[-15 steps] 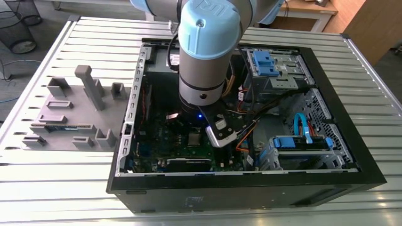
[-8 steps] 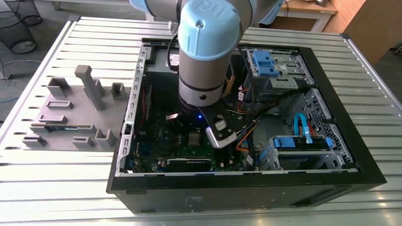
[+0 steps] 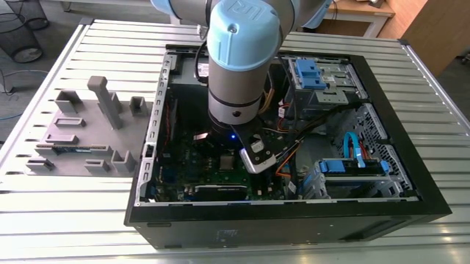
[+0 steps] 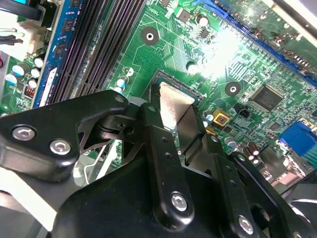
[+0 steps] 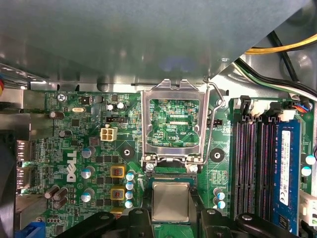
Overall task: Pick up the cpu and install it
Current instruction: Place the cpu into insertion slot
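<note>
The hand (image 5: 171, 210) was closed on the cpu (image 5: 171, 198) by its edges — held flat, likely to seat squarely. The load frame (image 5: 173, 94) stood open beside it.

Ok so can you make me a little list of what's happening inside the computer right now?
place: open computer case on a slatted table
arm: the arm points down into the case
holding: the gripper is shut on the cpu
cpu spot: right at the socket on the green motherboard; seated or not, cannot tell
socket cover: socket cover flipped up, open
</note>
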Robot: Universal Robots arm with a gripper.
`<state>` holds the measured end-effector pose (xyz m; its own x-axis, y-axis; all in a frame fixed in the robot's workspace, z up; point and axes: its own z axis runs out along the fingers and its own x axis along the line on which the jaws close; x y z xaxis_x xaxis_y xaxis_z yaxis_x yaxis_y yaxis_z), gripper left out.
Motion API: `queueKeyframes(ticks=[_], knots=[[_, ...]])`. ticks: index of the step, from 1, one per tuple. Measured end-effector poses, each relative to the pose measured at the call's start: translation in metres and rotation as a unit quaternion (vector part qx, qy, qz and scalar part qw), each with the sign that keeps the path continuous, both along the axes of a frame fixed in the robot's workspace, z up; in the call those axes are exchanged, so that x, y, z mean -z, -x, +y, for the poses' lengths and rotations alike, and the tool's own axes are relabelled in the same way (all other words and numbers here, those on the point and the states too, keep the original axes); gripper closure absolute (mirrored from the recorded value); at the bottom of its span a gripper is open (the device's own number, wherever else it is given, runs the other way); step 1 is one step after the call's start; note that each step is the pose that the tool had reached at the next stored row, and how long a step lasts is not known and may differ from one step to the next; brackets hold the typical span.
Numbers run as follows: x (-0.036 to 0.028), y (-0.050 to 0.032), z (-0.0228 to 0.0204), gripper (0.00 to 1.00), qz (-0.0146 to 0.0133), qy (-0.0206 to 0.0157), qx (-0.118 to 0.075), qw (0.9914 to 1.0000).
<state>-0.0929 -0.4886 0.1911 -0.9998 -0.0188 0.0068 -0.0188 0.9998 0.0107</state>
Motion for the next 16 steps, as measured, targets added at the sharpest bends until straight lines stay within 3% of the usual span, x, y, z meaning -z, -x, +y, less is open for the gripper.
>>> queueKeyframes(ticks=[16], knots=[[0.0010, 0.0001, -0.0001, 0.61, 0.0001, 0.0002, 0.000, 1.00000]])
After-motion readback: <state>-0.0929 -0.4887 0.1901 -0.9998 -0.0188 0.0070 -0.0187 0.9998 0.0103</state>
